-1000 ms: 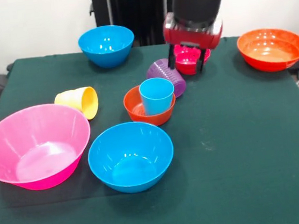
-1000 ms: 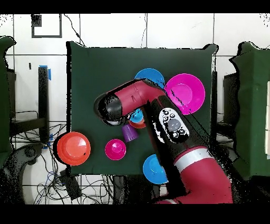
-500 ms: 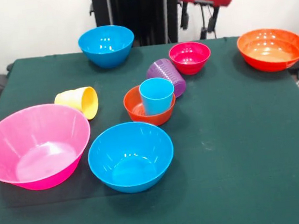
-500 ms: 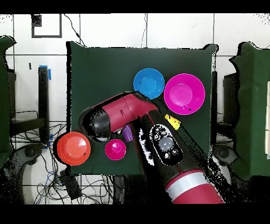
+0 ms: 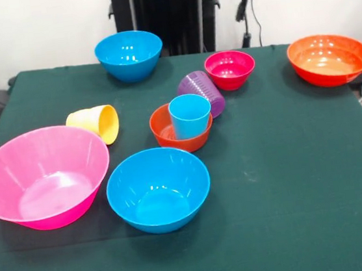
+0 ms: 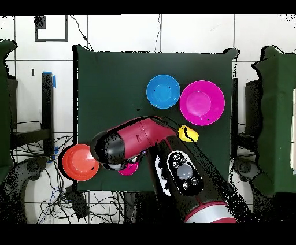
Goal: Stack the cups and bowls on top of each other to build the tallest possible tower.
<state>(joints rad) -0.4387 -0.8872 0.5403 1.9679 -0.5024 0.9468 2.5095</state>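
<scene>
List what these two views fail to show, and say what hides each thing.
- Pincer: front view, cut off by the top edge; open or shut cannot be told. Overhead, the arm covers it.
- Small magenta bowl: overhead, only a sliver shows under the arm.
- Light blue cup, small orange-red bowl and purple cup: overhead, fully hidden by the arm.
- Second blue bowl: overhead, hidden by the arm.

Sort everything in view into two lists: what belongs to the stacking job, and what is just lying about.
Belongs to the job:
light blue cup standing in the small orange-red bowl
purple cup on its side
yellow cup on its side
small magenta bowl
wide orange bowl
two blue bowls
big pink bowl

Just lying about:
cables on the floor
</scene>
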